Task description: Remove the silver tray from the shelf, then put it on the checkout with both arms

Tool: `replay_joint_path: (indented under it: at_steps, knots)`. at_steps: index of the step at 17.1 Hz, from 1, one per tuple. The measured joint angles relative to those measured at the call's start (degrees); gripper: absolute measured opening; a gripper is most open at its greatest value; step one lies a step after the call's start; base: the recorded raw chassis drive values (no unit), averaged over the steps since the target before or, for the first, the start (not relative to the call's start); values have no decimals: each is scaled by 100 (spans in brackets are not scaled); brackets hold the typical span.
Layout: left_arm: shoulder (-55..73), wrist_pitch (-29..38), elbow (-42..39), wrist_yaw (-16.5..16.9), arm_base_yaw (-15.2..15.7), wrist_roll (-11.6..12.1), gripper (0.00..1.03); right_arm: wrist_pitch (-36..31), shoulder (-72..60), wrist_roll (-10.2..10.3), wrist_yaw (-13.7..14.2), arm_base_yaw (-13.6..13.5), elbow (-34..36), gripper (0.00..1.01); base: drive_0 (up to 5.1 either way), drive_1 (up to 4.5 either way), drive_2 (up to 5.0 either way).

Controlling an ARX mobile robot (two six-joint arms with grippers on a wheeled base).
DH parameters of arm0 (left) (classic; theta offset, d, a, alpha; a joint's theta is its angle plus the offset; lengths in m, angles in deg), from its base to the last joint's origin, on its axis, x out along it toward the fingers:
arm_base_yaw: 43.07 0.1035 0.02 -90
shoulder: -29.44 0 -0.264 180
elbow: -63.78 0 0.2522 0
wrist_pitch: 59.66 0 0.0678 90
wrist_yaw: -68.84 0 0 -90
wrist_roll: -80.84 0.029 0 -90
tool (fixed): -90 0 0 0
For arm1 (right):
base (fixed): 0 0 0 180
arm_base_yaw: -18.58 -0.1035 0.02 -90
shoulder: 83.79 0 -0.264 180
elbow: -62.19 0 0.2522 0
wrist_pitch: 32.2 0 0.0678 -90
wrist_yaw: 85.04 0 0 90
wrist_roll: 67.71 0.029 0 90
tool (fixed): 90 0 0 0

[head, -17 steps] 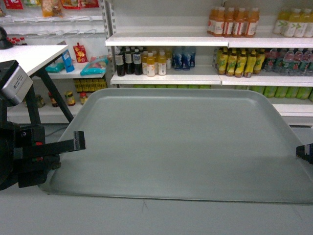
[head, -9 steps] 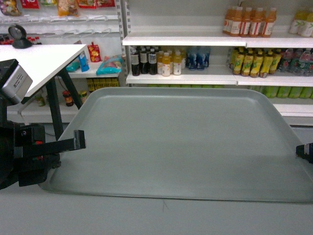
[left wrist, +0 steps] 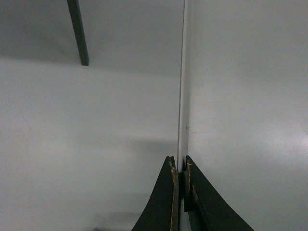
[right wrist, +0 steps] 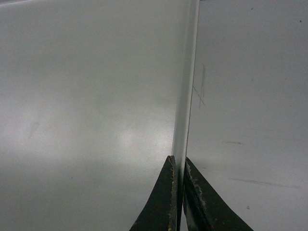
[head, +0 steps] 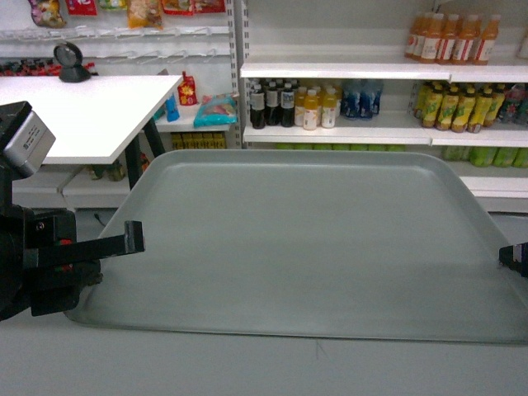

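Observation:
In the head view the silver tray (head: 305, 239) is held level in front of me, filling the middle. At its left rim my left gripper (head: 128, 238) is shut on the edge, and the left wrist view shows both jaws (left wrist: 181, 162) pinching the thin rim of the tray (left wrist: 240, 120). Only the tip of my right gripper (head: 513, 256) shows at the tray's right rim; up close its jaws (right wrist: 180, 163) clamp the tray (right wrist: 96, 96) edge. The white checkout (head: 82, 115) top stands at the back left. The shelf (head: 346, 70) with bottles runs behind the tray.
A small black object (head: 70, 62) sits on the far part of the checkout. Dark legs (head: 153, 140) hold up that counter. Drink bottles (head: 289, 106) fill the shelf boards behind. Grey floor (head: 247, 363) lies below the tray.
The background has slid to the right in the head view, bringing more of the white checkout top into view at the left. The tray and both grippers keep the same place in the frame.

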Motion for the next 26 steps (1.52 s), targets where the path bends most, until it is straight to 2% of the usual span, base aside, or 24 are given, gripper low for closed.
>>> replay_joint_path:
  at_steps: [26]
  knots:
    - [4,11,-2,-9,0,0,3,-11,0,2,-2,0,-2,2,-497,240,240]
